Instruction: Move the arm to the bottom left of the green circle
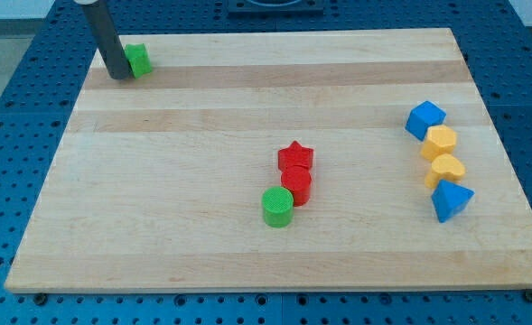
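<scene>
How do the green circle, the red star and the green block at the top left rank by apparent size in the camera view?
Largest to smallest as they look:
1. green circle
2. red star, close to the circle, so that order is unsure
3. green block, smallest, but farther up the board and partly hidden by the rod; my tip sits at its left.

Green circle (277,207) stands upright, touching a red block's lower left.

- Pale wooden counter (202,117), set on a blue pegboard (13,72).
- Mid-counter: green circle (277,207), red cylinder (296,186), red star (295,156), clustered touching.
- The view's right: blue cube (425,119), two yellow blocks (440,142) (446,169), blue wedge (451,199).
- Top left: green block (139,60).
</scene>
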